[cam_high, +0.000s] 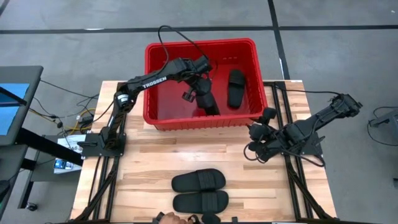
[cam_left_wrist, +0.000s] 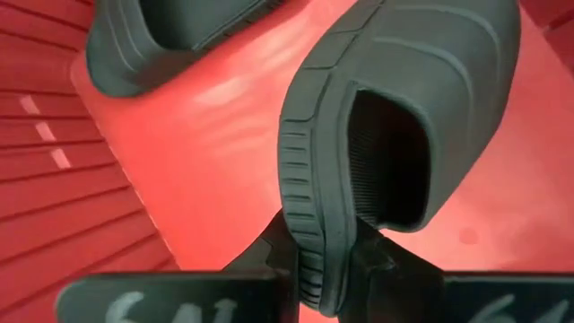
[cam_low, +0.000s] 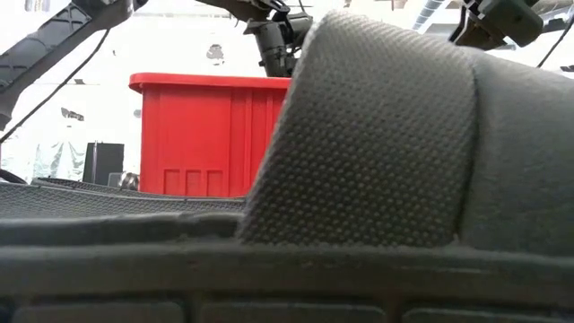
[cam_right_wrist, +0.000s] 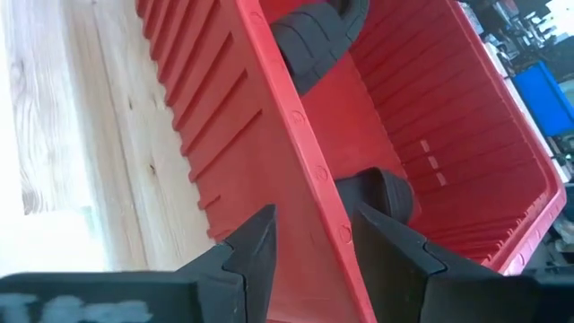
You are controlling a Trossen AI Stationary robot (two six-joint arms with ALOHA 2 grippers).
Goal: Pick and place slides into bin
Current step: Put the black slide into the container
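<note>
The red bin (cam_high: 200, 118) stands at the table's far middle. My left gripper (cam_high: 200, 92) reaches down into it, shut on a black slide (cam_high: 209, 103). A second slide (cam_high: 236, 87) lies flat on the bin floor to the right, and also shows in the left wrist view (cam_left_wrist: 152, 36). Two more slides (cam_high: 198, 180) (cam_high: 200, 201) lie side by side on the table near its front edge. My right gripper (cam_high: 254, 134) is open and empty just outside the bin's near right corner. In its wrist view (cam_right_wrist: 309, 242) the bin's rim (cam_right_wrist: 296, 117) shows between the fingers, farther off. My left gripper pinches the slide's sole edge (cam_left_wrist: 307, 242) between its two fingers, beside the strap opening. The fingers come from above, pointing down into the bin. The slide hangs on edge below them, over the bin floor; whether its lower end touches the floor, I cannot tell.
In the low view a slide's textured strap (cam_low: 386, 135) fills the foreground and hides most of the table; the bin (cam_low: 206, 135) shows behind it. Bare wooden table (cam_high: 143, 174) lies between the bin and the two slides.
</note>
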